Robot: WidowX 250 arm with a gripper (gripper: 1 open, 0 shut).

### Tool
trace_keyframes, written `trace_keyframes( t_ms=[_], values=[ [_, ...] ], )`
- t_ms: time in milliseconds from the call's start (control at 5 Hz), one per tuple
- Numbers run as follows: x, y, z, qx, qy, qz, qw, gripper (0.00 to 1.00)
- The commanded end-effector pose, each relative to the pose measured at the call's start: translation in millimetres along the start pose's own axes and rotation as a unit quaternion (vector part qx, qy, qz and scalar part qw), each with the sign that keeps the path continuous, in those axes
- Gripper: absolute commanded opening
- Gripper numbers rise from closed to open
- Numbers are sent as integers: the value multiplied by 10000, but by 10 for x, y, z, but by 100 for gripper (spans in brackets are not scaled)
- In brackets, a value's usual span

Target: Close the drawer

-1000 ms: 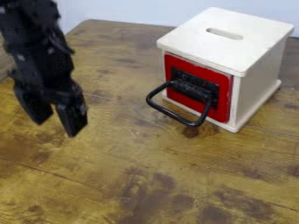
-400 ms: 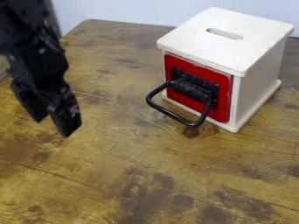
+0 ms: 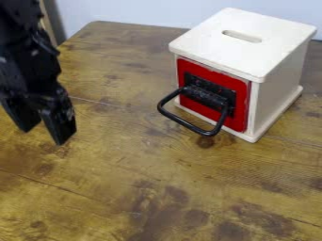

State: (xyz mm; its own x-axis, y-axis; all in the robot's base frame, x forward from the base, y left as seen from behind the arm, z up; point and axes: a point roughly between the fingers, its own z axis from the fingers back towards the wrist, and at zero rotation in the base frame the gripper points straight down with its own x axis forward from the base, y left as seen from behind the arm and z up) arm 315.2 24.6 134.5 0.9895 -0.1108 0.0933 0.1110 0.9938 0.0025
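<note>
The drawer (image 3: pixel 214 92) has a red front with a black panel and sits in a pale wooden cube box (image 3: pixel 247 47) with a slot in its top, at the upper right. Its large black wire loop handle (image 3: pixel 189 114) juts out toward the lower left and rests low over the table. My black gripper (image 3: pixel 40 120) hangs at the left, well apart from the handle, fingers pointing down. Its two fingers stand apart, open, with nothing between them.
A worn brown wooden table (image 3: pixel 151 188) fills the view. Its far edge runs behind the box against a pale wall (image 3: pixel 126 11). My black arm fills the upper left corner.
My gripper has drifted left across the frames, away from the drawer. The box and handle have not moved.
</note>
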Motion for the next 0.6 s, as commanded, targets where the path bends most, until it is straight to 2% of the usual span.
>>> trace_keyframes(
  t_ms=[0,400],
  values=[
    [133,-126,275,71,-492,-314,9983,100],
    [245,-282,4,-16,-386,-387,9985,100]
  ],
)
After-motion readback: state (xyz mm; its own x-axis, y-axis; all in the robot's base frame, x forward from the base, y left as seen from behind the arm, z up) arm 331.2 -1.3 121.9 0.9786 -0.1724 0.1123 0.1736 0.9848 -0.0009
